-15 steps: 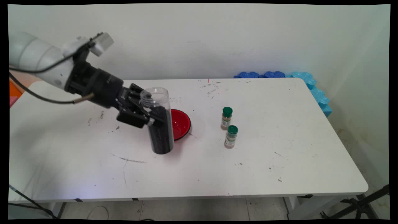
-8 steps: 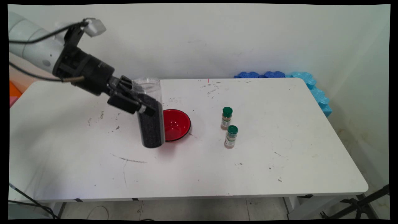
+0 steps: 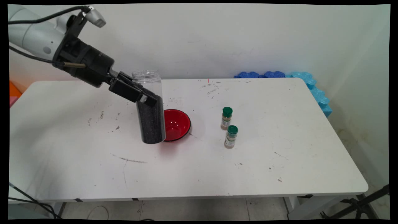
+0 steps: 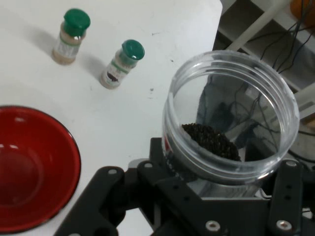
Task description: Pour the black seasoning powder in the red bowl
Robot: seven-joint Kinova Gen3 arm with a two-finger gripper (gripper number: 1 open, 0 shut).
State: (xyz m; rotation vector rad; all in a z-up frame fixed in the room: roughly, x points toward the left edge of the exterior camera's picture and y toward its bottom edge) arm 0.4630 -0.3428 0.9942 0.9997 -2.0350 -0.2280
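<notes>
Since a second ago the gripper [image 3: 148, 99] has carried the clear jar [image 3: 150, 109] up and toward the table's left end, and the jar still hangs clear of the table [image 3: 279, 168]. The jaws are clenched on the jar's upper body, just below its open threaded mouth, and the jar tilts slightly, its base swung toward the red bowl [image 3: 176, 124]. It is filled most of the way with dark granules [image 4: 211, 140], whose heaped surface shows through the mouth in the hand view.

From the main view the jar's base overlaps the bowl's left rim; whether it is over the bowl or just short of it is hard to say from this angle. The bowl sits near the table's middle and looks bare inside.

Two small green-capped spice bottles stand upright to the bowl's right, one [image 3: 226, 118] nearer the back edge, the other [image 3: 231, 137] nearer the front, close together but apart. Wide bare table lies along the front edge and at the right end. Blue foam blocks [image 3: 298, 81] line the back right corner, against the wall.
</notes>
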